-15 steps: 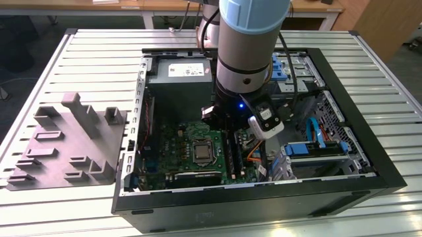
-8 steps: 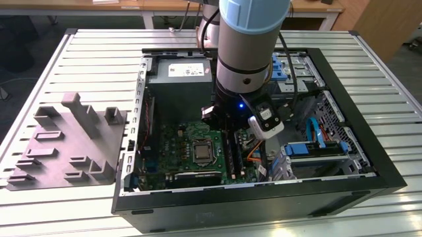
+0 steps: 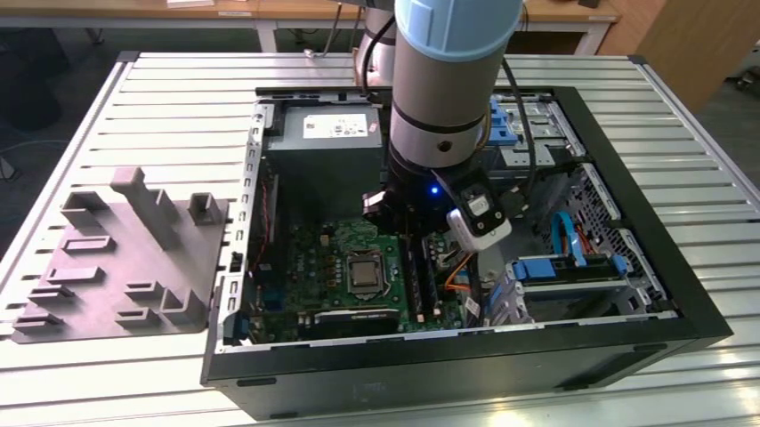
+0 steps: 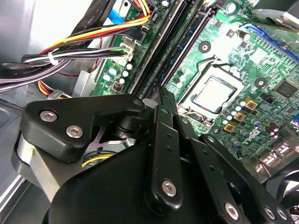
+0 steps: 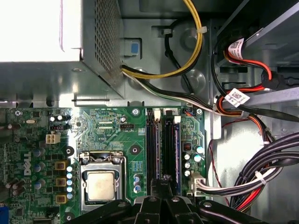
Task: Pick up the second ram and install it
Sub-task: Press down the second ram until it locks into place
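Second wrist view is showing the gripper [image 4: 161,95] up close, hanging low inside the computer case [image 3: 642,213]. It is sitting just beside the square silver chip [image 4: 212,95], right over the long black slots [image 4: 163,51]. I cannot tell if the gripper is pinching something or has let go, because its own black arms are hiding that spot.

In the first wrist view the gripper [image 5: 163,186] is lining up with the slots [image 5: 163,144], and the silver chip [image 5: 100,185] is lying beside them on the green board [image 5: 107,126].

In the exterior view a thin dark stick [image 3: 418,280] is standing on its edge beside the silver chip [image 3: 359,271], right under the gripper [image 3: 407,227]. I am guessing this is the second ram, going into its slot. I cannot tell if it is all the way in.

To do this step well, I think the stick should be staying straight along the slot and getting an even push on both ends. The wires [image 5: 247,182], lying past the slots from the chip, should be staying out of the way.

Farther from the chip, the grey box [image 3: 320,160] is sitting in the case. Farthest out, the grey block tray [image 3: 119,258] is lying outside the case.
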Controlling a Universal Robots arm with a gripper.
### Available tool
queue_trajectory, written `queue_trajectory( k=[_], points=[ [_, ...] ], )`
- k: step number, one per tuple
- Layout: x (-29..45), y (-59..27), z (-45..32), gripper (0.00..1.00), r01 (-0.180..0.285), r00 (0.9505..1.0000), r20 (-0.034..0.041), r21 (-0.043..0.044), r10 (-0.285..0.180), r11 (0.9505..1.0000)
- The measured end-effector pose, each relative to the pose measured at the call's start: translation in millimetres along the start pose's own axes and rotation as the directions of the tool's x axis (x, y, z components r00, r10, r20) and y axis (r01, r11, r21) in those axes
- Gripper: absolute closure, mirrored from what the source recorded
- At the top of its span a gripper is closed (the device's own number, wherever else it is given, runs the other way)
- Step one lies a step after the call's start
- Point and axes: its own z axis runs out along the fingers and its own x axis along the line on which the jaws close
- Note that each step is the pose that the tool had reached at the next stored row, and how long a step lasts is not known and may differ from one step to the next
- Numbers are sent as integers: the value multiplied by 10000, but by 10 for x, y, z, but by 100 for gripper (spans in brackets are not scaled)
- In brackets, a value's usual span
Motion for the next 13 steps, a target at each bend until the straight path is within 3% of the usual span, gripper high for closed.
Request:
queue_trajectory(
  k=[5,13],
  points=[
    [1,46,5,89,0,10000,0,-1,0,10000],
    [6,216,18,89,0,10000,0,-5,0,10000]
  ],
)
